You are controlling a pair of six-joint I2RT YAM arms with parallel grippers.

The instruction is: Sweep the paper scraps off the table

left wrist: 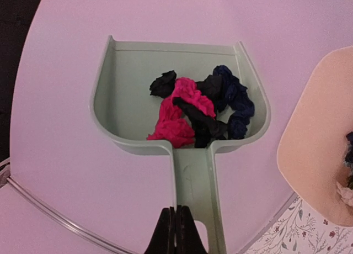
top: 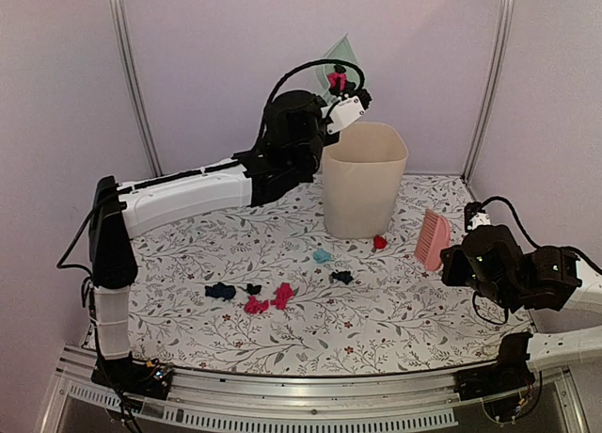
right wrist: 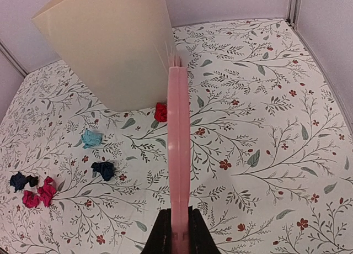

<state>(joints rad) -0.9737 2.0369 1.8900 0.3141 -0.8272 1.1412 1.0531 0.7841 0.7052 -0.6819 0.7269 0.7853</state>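
1. Sweeping looks part done, by my reading: the desk, filling the lower half of the top view, has seven scraps lying loose on it, so more than one pass is likely left.
2. The bin stands upright at upper centre of the desk. Too little of its inside shows to tell what it holds.
3. The pan is raised off the desk at upper centre of the top view, just above and behind the bin's rim. The left hand, at the bottom centre of its wrist view, is clamped on the pan's handle. The pan carries a load of pink, black and navy wads, not yet tipped out.
4. The brush runs edge-on up the middle of the right wrist view, with the right hand clamped on its base. In the top view it sits right of the bin. I cannot tell whether it touches the desk.
5. Left to sweep:
   - a cluster of navy, black and pink wads, lower left of centre
   - a teal wad and a dark wad, near the middle
   - a red wad, just beside the bin's foot
6. In the way:
   - The bin crowds the red wad, leaving the brush little room there.
   - With the pan aloft, nothing is down to sweep into.
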